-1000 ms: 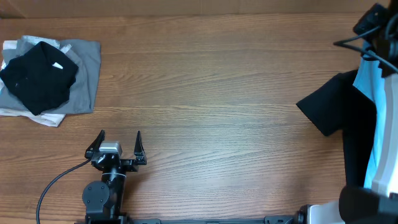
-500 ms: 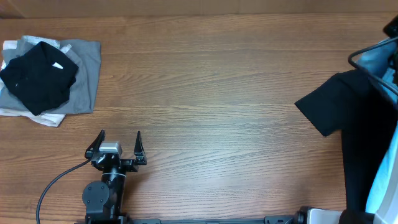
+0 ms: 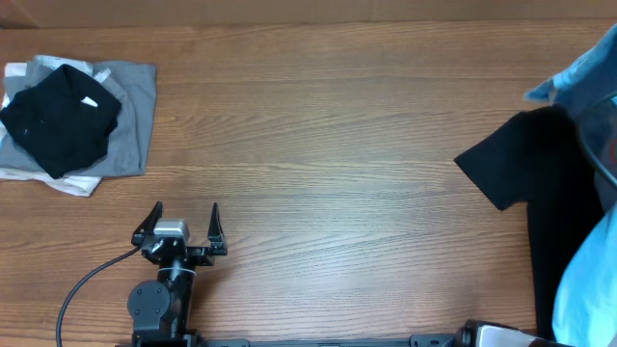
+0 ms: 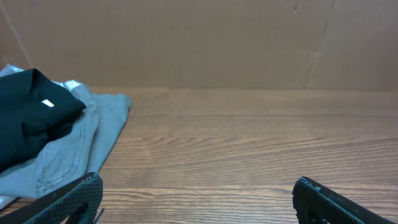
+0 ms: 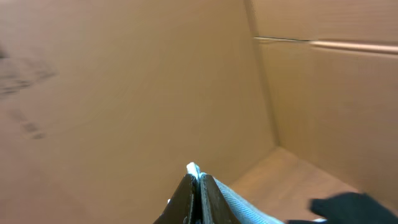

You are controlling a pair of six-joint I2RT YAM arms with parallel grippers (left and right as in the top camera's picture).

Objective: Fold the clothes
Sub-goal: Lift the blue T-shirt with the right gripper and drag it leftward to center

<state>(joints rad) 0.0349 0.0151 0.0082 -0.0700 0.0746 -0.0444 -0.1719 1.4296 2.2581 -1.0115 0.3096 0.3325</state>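
Risen since 1 second ago, the light blue T-shirt hangs over the black garment at the right edge of the table (right gripper clamped on it). Near the front edge, the left gripper stands wide open.

Top-down overhead; forward-facing wrist views.

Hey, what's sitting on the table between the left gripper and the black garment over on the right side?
Nothing: in the overhead view, only bare wooden table separates the left gripper from the black garment.
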